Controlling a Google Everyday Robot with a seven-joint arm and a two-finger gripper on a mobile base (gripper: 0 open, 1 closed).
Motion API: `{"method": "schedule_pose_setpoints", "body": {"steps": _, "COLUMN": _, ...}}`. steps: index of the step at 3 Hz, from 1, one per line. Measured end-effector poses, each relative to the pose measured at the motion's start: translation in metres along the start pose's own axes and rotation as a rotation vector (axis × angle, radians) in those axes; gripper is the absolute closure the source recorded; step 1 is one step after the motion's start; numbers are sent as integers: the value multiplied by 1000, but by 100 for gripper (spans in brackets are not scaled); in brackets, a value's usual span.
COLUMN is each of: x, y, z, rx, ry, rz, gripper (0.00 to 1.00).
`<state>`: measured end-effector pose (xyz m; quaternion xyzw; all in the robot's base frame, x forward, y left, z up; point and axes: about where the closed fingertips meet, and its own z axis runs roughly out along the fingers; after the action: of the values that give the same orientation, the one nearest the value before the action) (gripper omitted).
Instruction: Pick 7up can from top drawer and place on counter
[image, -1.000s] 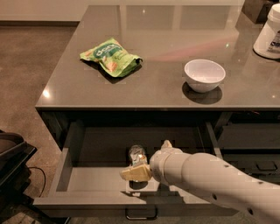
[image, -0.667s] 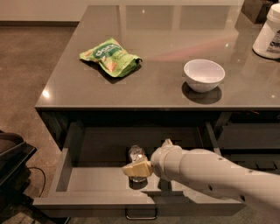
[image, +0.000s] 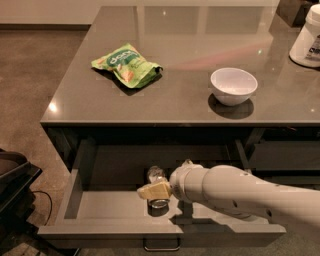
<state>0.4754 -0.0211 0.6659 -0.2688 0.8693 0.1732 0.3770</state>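
Observation:
The 7up can (image: 155, 176) stands upright on the floor of the open top drawer (image: 105, 206), near its middle. My gripper (image: 153, 191) reaches in from the right on its white arm (image: 235, 192) and sits right at the can, with its cream tip across the can's front at mid height. The can's middle is partly hidden behind the gripper. The counter (image: 180, 97) lies above the drawer, with its thick front edge over the drawer's back part.
On the counter are a green snack bag (image: 127, 65), a white bowl (image: 233, 85) and a white jar (image: 307, 37) at the far right. The drawer's bar handle (image: 161, 246) is at the bottom. A dark object (image: 15, 185) stands on the floor at left.
My gripper has moved slightly down and further in against the can. The can has stayed in place in the drawer.

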Motion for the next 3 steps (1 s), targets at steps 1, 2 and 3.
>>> {"method": "schedule_pose_setpoints", "body": {"steps": 1, "x": 3, "y": 6, "z": 10, "rx": -40, "ry": 3, "rz": 2, "gripper": 0}}
{"method": "schedule_pose_setpoints", "body": {"steps": 2, "x": 5, "y": 10, "z": 20, "rx": -84, "ry": 0, "rz": -4, "gripper": 0}}
{"method": "schedule_pose_setpoints", "body": {"steps": 3, "x": 8, "y": 18, "z": 33, "rx": -84, "ry": -3, "rz": -16, "gripper": 0}}
